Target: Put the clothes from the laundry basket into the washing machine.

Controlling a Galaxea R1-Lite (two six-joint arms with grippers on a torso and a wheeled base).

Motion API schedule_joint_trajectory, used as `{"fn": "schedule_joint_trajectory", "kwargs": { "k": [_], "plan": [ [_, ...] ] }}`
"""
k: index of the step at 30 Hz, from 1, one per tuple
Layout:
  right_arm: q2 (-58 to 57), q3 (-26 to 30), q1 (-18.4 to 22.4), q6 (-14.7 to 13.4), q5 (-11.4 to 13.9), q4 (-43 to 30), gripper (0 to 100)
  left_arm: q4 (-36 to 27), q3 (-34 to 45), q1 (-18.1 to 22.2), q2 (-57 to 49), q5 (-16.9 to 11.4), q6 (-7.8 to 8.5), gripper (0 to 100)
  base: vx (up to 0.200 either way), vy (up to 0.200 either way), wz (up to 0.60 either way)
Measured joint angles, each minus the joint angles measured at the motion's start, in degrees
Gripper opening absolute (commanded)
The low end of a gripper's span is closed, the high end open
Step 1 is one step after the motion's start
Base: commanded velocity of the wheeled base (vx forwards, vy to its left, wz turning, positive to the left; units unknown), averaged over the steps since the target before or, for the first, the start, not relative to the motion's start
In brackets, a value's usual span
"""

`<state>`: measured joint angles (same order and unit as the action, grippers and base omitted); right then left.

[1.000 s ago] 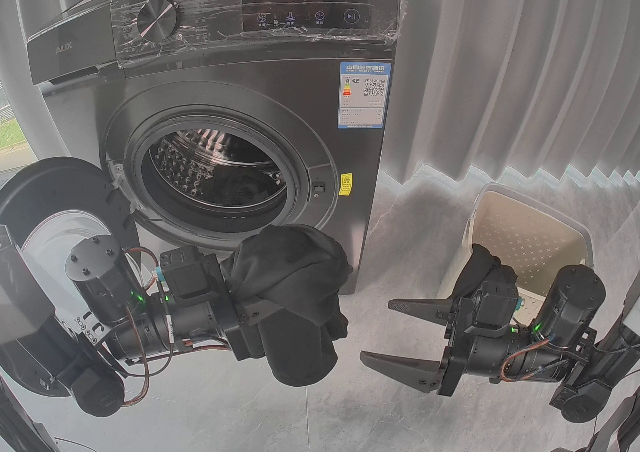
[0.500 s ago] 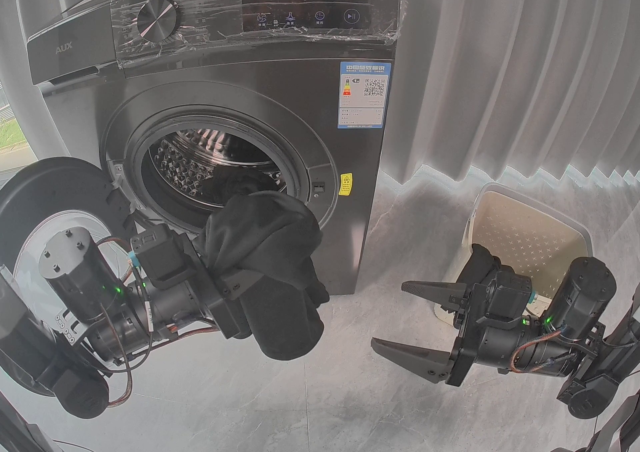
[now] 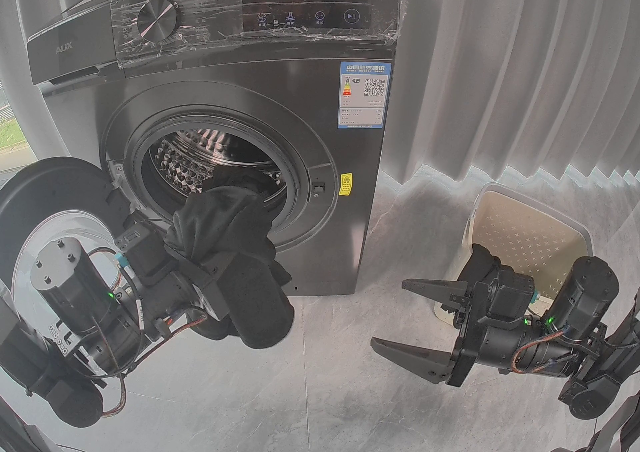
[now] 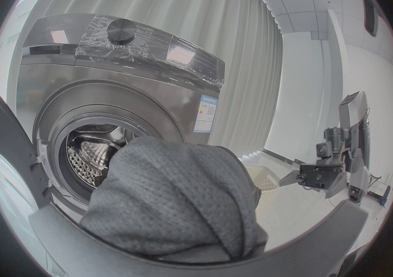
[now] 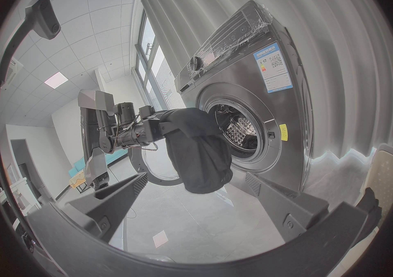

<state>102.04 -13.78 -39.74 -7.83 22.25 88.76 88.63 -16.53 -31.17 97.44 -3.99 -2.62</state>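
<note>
Roughly, by container. Washer (image 3: 267, 83), door (image 3: 50, 196) swung open: dark clothing (image 3: 262, 184) lies low in the drum (image 3: 177, 163). Basket (image 3: 527, 240), on the floor well to the right of the washer: one black item (image 3: 477, 261) at its near side. Left gripper (image 3: 235, 254), at the drum mouth: black garment (image 3: 220, 223) heaped over it and hanging down; clamped or merely draped, I cannot tell. Right gripper (image 3: 419, 325), by the basket: spread apart, empty.
</note>
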Motion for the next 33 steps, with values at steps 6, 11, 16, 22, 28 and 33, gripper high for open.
{"fn": "schedule_joint_trajectory", "kwargs": {
  "k": [6, 11, 16, 22, 28, 33],
  "plan": [
    [0.0, 0.0, 0.2, 0.0, 0.0, 0.0, 100, 0.1, -0.9, 0.1, 3.2, 2.4, 1.80, 0, 0.000, 0.000, 0.00],
    [0.0, -0.1, 0.2, 0.0, 0.0, 0.0, 100, 0.1, -0.9, 0.3, 4.3, 2.4, 1.78, 0, 0.040, 0.000, 0.00],
    [-0.1, -0.1, 0.2, 0.0, 0.1, 0.0, 100, 0.1, -0.6, 1.9, 5.2, 2.1, 1.50, 0, 0.200, 0.000, 0.00],
    [-0.1, -0.2, 0.4, 0.0, 0.1, 0.0, 100, 0.2, -0.4, 2.8, 8.1, 2.2, 1.50, 0, 0.100, 0.000, 0.00],
    [-0.1, -0.2, 0.4, 0.0, 0.1, 0.0, 100, 0.2, -0.1, 2.9, 10.7, 2.4, 1.50, 0, 0.000, 0.033, 0.00],
    [-0.1, -0.2, 0.4, 0.0, 0.1, 0.0, 100, 0.2, -0.1, 3.0, 11.5, 2.4, 1.34, 0, 0.000, 0.200, 0.00]
  ]
}}
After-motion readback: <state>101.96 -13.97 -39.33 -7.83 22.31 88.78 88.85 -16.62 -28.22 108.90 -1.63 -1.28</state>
